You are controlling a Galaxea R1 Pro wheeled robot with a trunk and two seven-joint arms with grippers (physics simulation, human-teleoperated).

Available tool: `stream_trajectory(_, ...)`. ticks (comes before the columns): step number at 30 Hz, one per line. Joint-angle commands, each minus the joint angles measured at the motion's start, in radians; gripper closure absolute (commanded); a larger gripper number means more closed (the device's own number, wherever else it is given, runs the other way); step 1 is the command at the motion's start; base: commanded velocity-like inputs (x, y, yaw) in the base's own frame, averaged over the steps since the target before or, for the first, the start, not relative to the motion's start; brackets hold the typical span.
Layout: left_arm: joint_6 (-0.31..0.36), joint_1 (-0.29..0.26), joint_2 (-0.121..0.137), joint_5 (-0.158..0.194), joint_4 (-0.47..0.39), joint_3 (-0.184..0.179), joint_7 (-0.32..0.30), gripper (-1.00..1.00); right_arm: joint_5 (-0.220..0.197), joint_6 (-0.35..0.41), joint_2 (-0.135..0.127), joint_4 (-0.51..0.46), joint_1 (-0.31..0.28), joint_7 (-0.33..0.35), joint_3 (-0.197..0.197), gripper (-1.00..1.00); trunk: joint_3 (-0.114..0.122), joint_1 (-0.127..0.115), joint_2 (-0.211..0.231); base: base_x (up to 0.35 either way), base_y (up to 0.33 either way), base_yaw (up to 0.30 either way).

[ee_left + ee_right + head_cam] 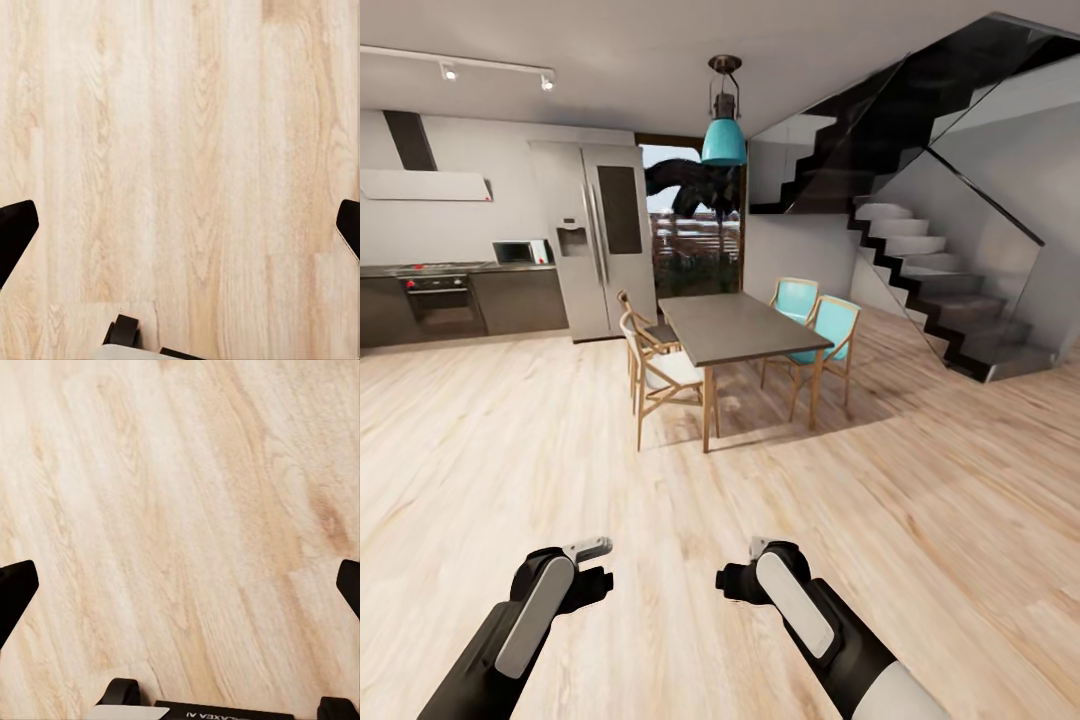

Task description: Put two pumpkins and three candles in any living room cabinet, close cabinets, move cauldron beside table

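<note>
Pale wood floor lies under the left gripper and right gripper, both spread wide, holding nothing. I see no pumpkin or candle here. Driving forward, the robot might bump the dining table.

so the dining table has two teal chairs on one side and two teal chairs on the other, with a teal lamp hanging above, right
Not quite. In the head view the dining table has two teal chairs on one side, but the chairs opposite are pale wood with one light and one dark seat, not teal. The teal lamp does hang above.
</note>
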Motion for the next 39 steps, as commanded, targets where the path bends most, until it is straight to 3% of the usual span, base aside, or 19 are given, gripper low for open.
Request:
stream_trajectory(1, 0.001, -0.001, 0.001, 0.01, -0.001, -0.002, 0.01, -1.0, -0.009, 0.0, 0.0, -0.001, -0.001, -0.01, 0.001, -1.0, -0.001, 0.001, -0.001, 0.334, 0.0, 0.0)
stream_trajectory(39, 0.001, -0.001, 0.0, 0.01, 0.0, -0.004, 0.01, -1.0, -0.009, 0.0, -0.001, -0.001, -0.001, -0.01, 0.001, -1.0, -0.001, 0.001, -0.001, 0.334, 0.0, 0.0)
